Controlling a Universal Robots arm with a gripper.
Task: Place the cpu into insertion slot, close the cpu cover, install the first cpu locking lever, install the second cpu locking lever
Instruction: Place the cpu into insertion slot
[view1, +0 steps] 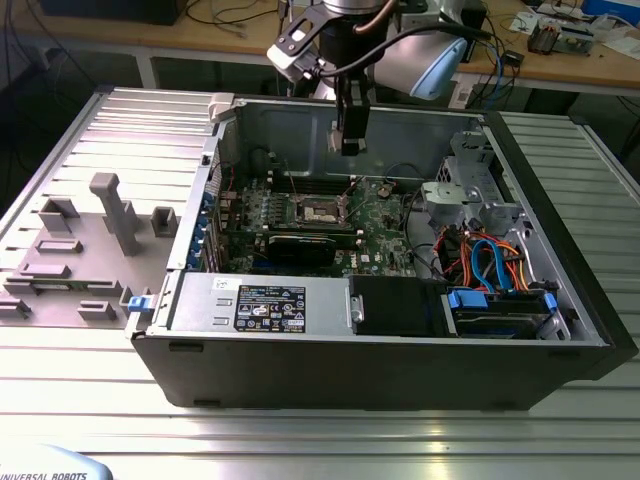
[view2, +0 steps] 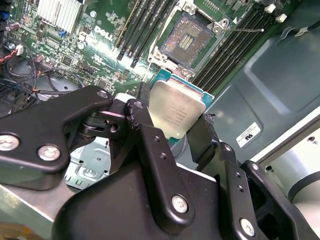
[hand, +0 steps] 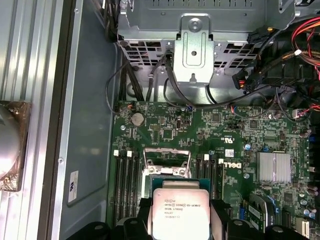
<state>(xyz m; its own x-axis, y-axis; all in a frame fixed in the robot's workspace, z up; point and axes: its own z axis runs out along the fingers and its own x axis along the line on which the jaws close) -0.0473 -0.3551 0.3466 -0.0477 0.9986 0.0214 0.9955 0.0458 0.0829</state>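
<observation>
In the exterior view, the gripper (view1: 349, 145) hangs in the open case (view1: 400, 360), at one o'clock from the insertion slot (view1: 322, 210); its load is too small to make out. In the second wrist view, the fingers (view2: 144, 122) clamp the cpu (view2: 176, 112), clear of the slot. In the first wrist view, the cpu's near edge is cut off and the slot is partly hidden behind it.

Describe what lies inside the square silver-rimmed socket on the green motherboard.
Its dark pin field lies bare; no chip is seated. In the first wrist view the silver-grey square chip, held by the black gripper, covers part of the socket.
</observation>
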